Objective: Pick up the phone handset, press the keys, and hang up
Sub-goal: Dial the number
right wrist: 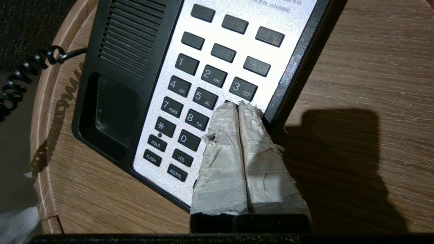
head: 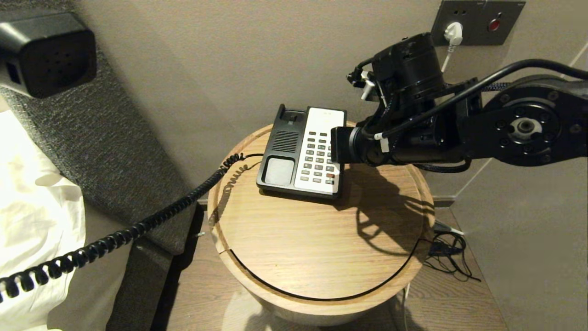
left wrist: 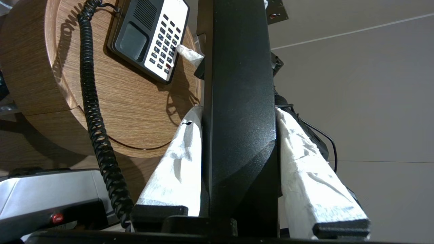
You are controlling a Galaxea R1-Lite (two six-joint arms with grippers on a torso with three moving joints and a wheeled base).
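The black phone handset [head: 46, 55] hangs in the air at the upper left of the head view, off the base. In the left wrist view my left gripper [left wrist: 238, 113] is shut on the handset [left wrist: 239, 84], with a white-taped finger [left wrist: 176, 162] on each side. Its coiled cord [head: 138, 230] stretches down to the phone base [head: 301, 154] on the round wooden table [head: 321, 239]. My right gripper [right wrist: 238, 105] is shut, its taped tips together on the keys [right wrist: 203, 98], below the 3 key and right of the 5 key. The cradle [right wrist: 112, 115] is empty.
A grey wall plate with a white plug [head: 477, 20] sits behind the right arm. White bedding [head: 32, 207] and a grey padded headboard [head: 115, 151] lie to the left. Loose black cables [head: 445, 250] trail on the floor right of the table.
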